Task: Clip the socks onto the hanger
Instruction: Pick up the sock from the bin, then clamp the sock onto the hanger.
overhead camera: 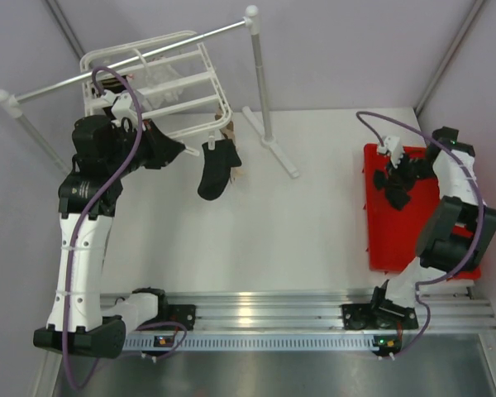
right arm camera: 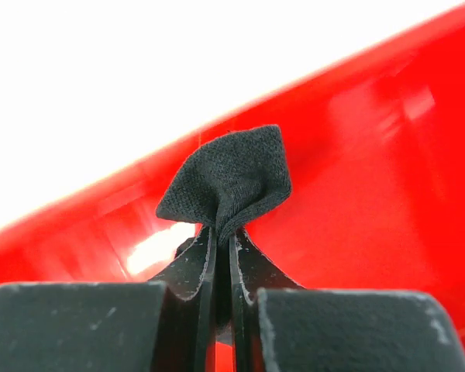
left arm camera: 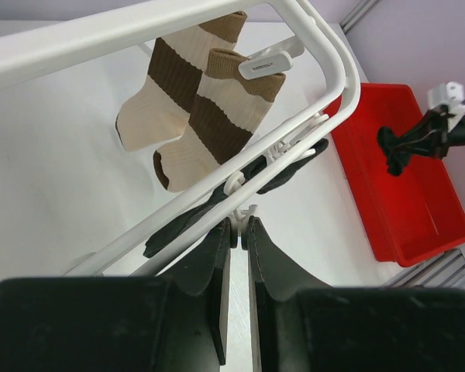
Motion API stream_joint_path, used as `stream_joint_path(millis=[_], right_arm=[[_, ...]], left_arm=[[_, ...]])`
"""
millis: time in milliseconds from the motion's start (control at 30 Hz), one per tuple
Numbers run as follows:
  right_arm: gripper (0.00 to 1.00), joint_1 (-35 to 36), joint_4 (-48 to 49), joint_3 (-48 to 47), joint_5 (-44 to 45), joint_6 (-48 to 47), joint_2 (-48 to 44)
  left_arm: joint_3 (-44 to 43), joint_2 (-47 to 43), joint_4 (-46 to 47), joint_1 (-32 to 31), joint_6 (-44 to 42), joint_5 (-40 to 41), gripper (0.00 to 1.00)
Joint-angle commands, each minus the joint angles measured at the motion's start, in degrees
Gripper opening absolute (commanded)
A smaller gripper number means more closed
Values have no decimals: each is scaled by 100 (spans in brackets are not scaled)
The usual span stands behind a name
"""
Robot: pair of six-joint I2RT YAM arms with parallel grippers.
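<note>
The right pincer (right arm camera: 222, 242) is pinching a bunched black sock (right arm camera: 229, 174) above the red tray (right arm camera: 356, 155) at the counter's (overhead camera: 314, 231) right edge. The left pincer (left arm camera: 241, 229) is pressed almost together just under a white clip (left arm camera: 236, 183) of the hanger (left arm camera: 329, 70), where a second black sock (left arm camera: 182, 225) and two cream-and-brown socks (left arm camera: 217, 116) hang clipped.

Left arm (overhead camera: 81, 248) was extended forward from its base, with the wrist turned to the right. Left gripper (left arm camera: 240, 226) had its jaws almost together, only a thin slit between the fingers. Right arm (overhead camera: 455, 223) was folded back on itself, wrist pointing left. Right gripper (right arm camera: 223, 232) was clamped on a fold of black sock (right arm camera: 229, 174).
</note>
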State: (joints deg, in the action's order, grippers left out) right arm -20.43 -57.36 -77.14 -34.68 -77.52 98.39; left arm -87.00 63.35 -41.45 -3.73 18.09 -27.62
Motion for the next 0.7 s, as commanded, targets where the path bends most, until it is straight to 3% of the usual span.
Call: stream_joint_path(millis=[0, 100, 167, 200, 233, 267, 300, 333, 533, 667], right_arm=[[0, 344, -565, -731, -1602, 964, -811], [0, 905, 4, -653, -2297, 2211, -1276], [0, 1328, 723, -241, -2560, 3536, -1576], [0, 1809, 1858, -22, -2596, 4098, -1925], [0, 1997, 2513, 485, -2597, 5296, -2120], [0, 2425, 3146, 733, -2397, 5900, -2461], [0, 2995, 4484, 953, -2221, 6463, -2595], [0, 3288, 4967, 1260, -2097, 7347, -2675], [0, 5354, 6988, 1114, -1052, 9147, -2360], [0, 6337, 7494, 711, -804, 9632, -1825]], left_arm=[[25, -77, 304, 30, 46, -121, 0], [60, -112, 392, 30, 90, -148, 0], [95, -113, 445, 30, 116, -174, 0], [96, -121, 480, 30, 151, -191, 0], [113, -121, 498, 30, 177, -191, 0], [122, -113, 533, 30, 230, -226, 0], [131, -104, 559, 30, 265, -235, 0], [140, -112, 620, 30, 292, -253, 0], [245, -130, 787, 30, 450, -385, 0], [298, -148, 805, 30, 494, -394, 0]])
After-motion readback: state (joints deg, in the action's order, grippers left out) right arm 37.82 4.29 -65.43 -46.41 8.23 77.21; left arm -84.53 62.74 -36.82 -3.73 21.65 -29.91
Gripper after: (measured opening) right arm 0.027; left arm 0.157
